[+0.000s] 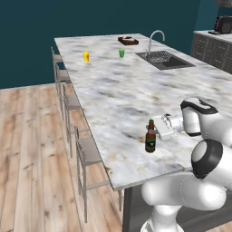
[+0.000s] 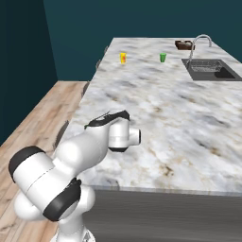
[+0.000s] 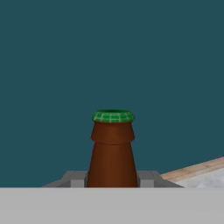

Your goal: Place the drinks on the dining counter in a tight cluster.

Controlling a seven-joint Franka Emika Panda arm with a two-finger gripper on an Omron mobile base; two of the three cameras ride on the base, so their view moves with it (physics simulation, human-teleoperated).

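Beer bottle [image 1: 150,137]: dark brown glass, upright, long axis vertical, base on or just above the marble table [image 1: 113,90] near its front edge, on the stool side. Cap reads green with a pale grid in hand view. Gripper [image 1: 158,128] comes in sideways from the bottle's right, at neck and shoulder height, fingers [image 3: 77,179] closed against both sides of the neck, so narrow and holding the bottle; hand view has the neck centred between the tips, axis square to the gripper's approach. Only one arm on this rig, so no choice of nearer hand. Label on the bottle body is a dark green-and-white patch, too small to read; no brand or writing legible anywhere. Far end of table: yellow cup [image 1: 86,56] and green cup [image 1: 121,53], well apart from the bottle; sink [image 1: 165,59] with curved faucet [image 1: 155,37] on the right; small dark box [image 1: 128,41] beyond. Stools [image 1: 88,156] line the left edge. Judgement: the release spot fixes the cluster, so the other drinks must be brought to this bottle
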